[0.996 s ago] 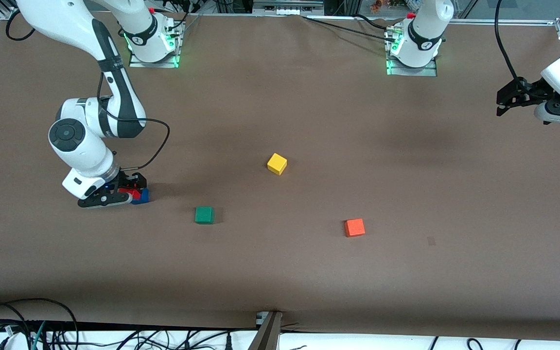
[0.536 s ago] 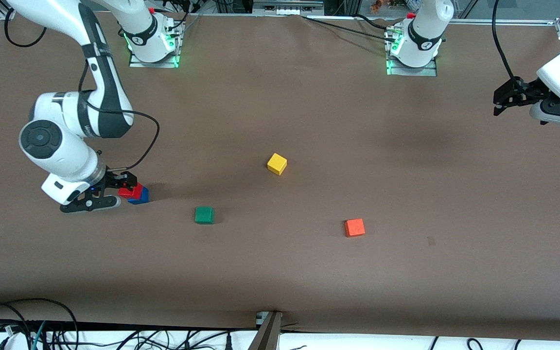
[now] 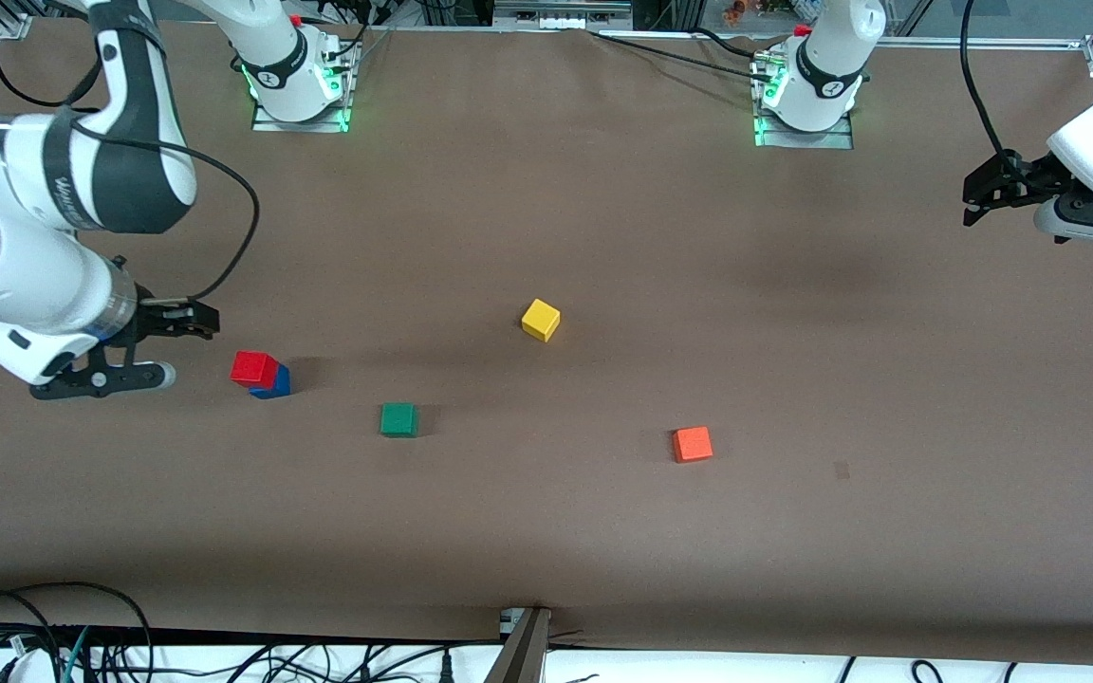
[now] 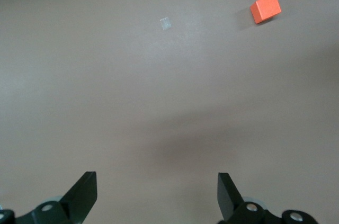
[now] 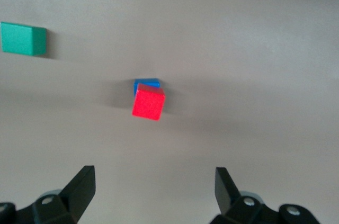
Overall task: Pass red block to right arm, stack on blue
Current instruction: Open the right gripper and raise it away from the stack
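The red block (image 3: 253, 368) sits on top of the blue cube (image 3: 277, 383), toward the right arm's end of the table; the right wrist view shows the red block (image 5: 148, 102) covering most of the blue cube (image 5: 146, 83), with only a strip of blue visible past one edge (the two are not squarely aligned). Nothing grips the stack.

The right gripper (image 3: 159, 348) hangs high above the stack, toward the right arm's end of the table, with its fingers spread wide and nothing between them; the same spread shows in its own wrist view (image 5: 153, 187).

The green cube (image 3: 398, 419) lies on the brown table (image 3: 603, 237) a little nearer the front camera than the stack and toward the middle. The yellow cube (image 3: 541, 320) rests near the table's centre, and the orange cube (image 3: 692, 444) lies toward the left arm's end, nearer the front camera than the yellow one.

The left arm waits, its gripper (image 3: 976, 199) raised over the left arm's end of the table, fingers parted and empty (image 4: 157, 192).
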`<move>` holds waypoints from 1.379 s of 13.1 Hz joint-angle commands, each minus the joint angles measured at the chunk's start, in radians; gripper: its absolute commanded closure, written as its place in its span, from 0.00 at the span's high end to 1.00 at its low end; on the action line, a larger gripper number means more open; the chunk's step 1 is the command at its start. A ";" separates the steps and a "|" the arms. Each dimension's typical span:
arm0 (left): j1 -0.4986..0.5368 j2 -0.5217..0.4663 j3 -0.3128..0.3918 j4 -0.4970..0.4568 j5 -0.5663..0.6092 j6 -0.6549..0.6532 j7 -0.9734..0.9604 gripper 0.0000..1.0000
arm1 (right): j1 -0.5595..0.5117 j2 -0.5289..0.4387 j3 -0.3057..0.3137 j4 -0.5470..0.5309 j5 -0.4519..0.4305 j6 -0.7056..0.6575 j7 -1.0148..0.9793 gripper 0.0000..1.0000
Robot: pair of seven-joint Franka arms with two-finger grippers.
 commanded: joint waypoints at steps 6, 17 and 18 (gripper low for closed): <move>0.000 0.007 0.002 0.016 -0.012 -0.006 -0.010 1.00 | -0.055 -0.136 -0.064 0.019 0.101 -0.165 -0.065 1.00; 0.000 0.007 0.002 0.016 -0.012 -0.006 -0.010 1.00 | -0.327 -0.362 0.281 -0.039 -0.006 -0.286 -0.061 1.00; 0.000 0.007 0.002 0.016 -0.012 -0.006 -0.010 1.00 | -0.329 -0.368 0.286 -0.053 -0.006 -0.281 -0.061 1.00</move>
